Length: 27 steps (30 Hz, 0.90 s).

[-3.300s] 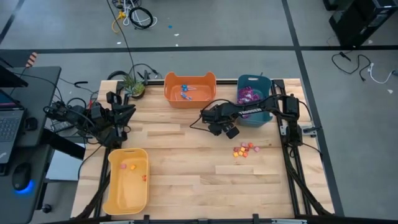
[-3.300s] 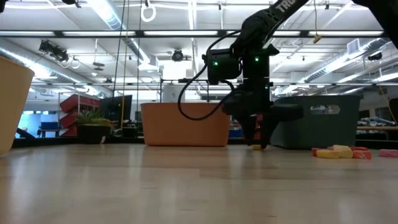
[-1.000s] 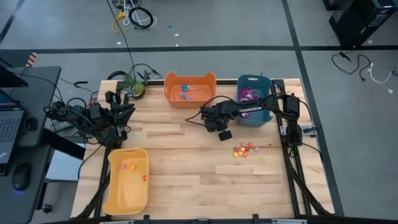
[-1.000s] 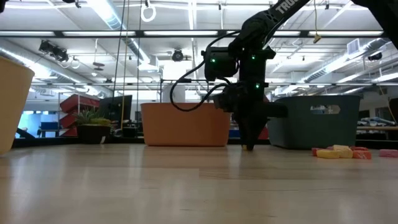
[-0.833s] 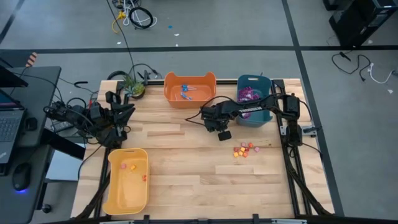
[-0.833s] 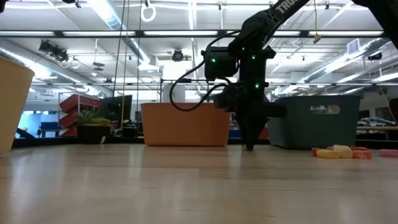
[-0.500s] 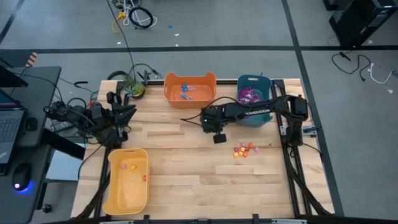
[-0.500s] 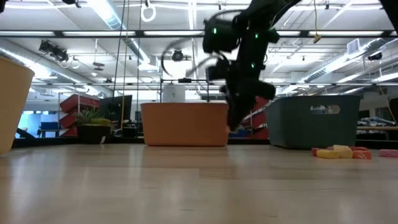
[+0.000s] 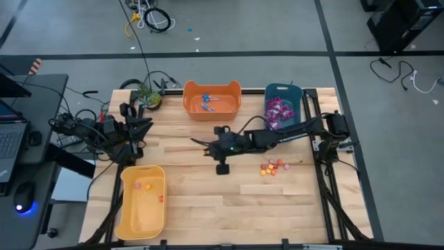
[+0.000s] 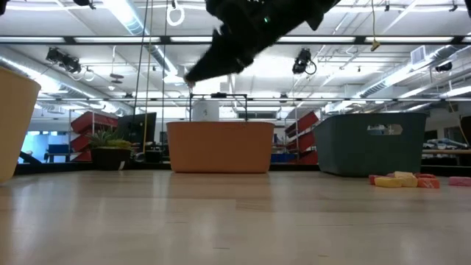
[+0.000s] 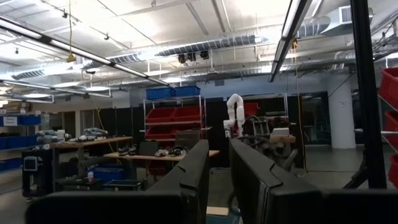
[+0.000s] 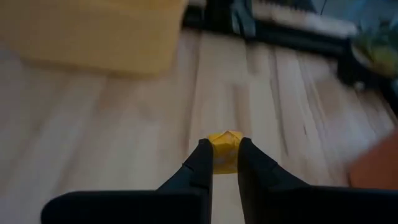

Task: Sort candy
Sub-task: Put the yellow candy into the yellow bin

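My right gripper (image 9: 196, 143) hangs above the middle of the table, slanting down toward the left edge, shut on a small yellow candy piece (image 12: 225, 148). In the low view the gripper (image 10: 188, 75) is high off the wood. More small orange, red and pink pieces (image 9: 272, 167) lie in a loose pile on the table to the right. Three pieces (image 9: 147, 186) lie in the yellow bin (image 9: 123, 208). Blue lollipops (image 9: 207, 103) lie in the orange bin (image 9: 189, 104), purple packets (image 9: 277, 107) in the teal bin (image 9: 291, 90). My left gripper (image 11: 219, 180) waits at the left edge, a narrow gap between its fingers, nothing in it. My right gripper pinches the yellow piece by its two sides (image 12: 217, 155) between its fingertips (image 12: 202, 157). Part of the piece sticks out past the tips. The fingers slant down from the table's right toward its left. The piece is lifted clear of the table.
A potted plant (image 9: 148, 95) stands at the far left corner. The yellow bin sits at the near left, ahead of the right gripper (image 12: 93, 31). Bare wood lies between the bins. Beside the table on the left stands a desk with a laptop (image 9: 10, 142).
My right gripper has risen off the table beside the teal bin and swung toward the left edge. It has tipped from pointing straight down to a slant. The yellow piece has gone up with it, clear of the wood.
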### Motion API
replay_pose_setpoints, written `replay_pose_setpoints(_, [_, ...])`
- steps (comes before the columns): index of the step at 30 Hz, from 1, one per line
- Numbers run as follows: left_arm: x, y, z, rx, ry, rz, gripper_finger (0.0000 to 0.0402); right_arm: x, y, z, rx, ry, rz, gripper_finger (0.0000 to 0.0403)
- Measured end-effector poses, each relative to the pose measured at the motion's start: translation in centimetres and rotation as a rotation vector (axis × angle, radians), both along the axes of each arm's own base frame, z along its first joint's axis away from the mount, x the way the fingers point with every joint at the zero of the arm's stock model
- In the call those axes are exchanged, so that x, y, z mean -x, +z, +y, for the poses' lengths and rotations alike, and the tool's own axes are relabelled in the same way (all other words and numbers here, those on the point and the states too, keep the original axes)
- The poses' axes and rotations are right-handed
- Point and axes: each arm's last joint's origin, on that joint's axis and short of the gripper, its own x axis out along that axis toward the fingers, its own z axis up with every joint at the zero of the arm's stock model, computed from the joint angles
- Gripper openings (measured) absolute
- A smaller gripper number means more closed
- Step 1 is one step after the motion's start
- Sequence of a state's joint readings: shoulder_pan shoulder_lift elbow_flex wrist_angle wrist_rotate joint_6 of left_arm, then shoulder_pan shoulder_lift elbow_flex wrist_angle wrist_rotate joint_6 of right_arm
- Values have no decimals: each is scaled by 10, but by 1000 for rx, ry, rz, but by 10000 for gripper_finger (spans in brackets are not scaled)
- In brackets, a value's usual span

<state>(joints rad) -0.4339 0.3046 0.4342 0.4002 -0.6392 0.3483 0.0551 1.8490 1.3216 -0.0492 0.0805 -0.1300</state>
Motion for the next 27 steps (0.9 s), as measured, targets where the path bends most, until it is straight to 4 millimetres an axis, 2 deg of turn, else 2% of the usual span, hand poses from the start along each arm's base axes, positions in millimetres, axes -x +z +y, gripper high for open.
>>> replay_pose_setpoints(9, [-1, -1, 0, 29, -16, 4, 67, -11, 32, 25, -69, 42, -353, 42])
replay_pose_setpoints(19, [1, 2, 0, 44, -17, -28, 67, -11, 49, 45, -78, 97, -528, 42])
replay_pose_setpoints(22, [1, 2, 0, 48, -17, -36, 67, -14, 48, 49, -69, 111, -583, 41])
replay_pose_setpoints(27, [1, 2, 0, 47, -17, -36, 67, -25, 29, 53, -74, 126, -620, 41])
